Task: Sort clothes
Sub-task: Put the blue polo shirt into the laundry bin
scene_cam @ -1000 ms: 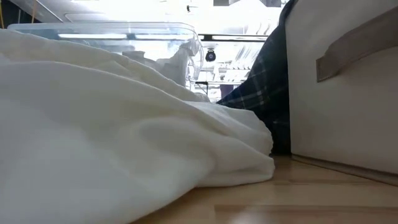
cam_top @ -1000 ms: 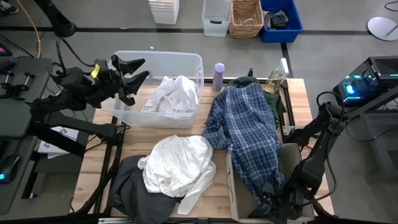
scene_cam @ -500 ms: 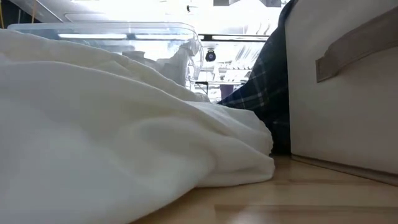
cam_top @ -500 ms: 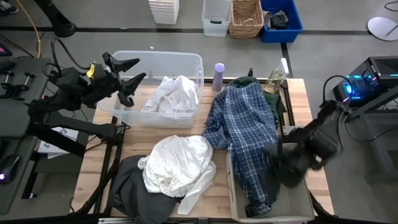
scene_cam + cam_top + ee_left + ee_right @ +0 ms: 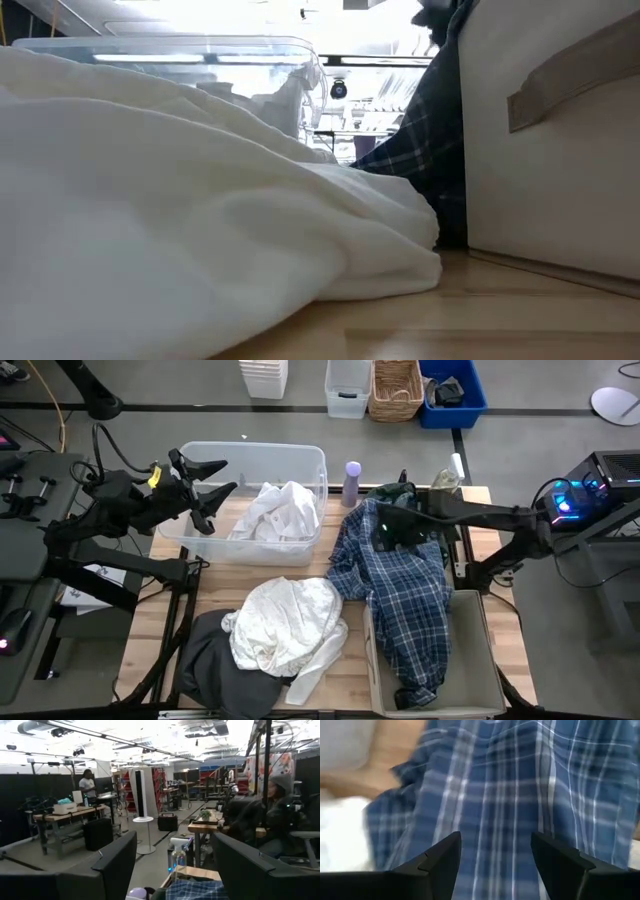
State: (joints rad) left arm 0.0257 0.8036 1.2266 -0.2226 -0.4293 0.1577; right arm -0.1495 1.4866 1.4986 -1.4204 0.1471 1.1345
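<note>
A blue-and-white plaid shirt (image 5: pixel 395 585) lies from the table's far right down into a beige fabric box (image 5: pixel 480 660), over its rim. A dark green garment (image 5: pixel 400 490) shows under its far end. A white garment (image 5: pixel 280 510) lies in a clear bin (image 5: pixel 300 455). A cream garment (image 5: pixel 285 625) lies partly on a dark grey garment (image 5: pixel 215 665) at the near edge. My right gripper (image 5: pixel 383 528) is open just above the plaid shirt's far part (image 5: pixel 495 840). My left gripper (image 5: pixel 228 474) is open and empty over the bin's left end.
A lilac bottle (image 5: pixel 351 482) stands between the bin and the plaid shirt. Off the table's far edge stand a wicker basket (image 5: pixel 396 390), a blue bin (image 5: pixel 455 395) and white containers. In the low view the cream garment (image 5: pixel 150 200) and the box wall (image 5: pixel 550 150) fill the foreground.
My right arm has swung up out of the beige box at the near right corner and gone toward the table's far edge, ending over the plaid shirt's far part. The shirt lies as before.
</note>
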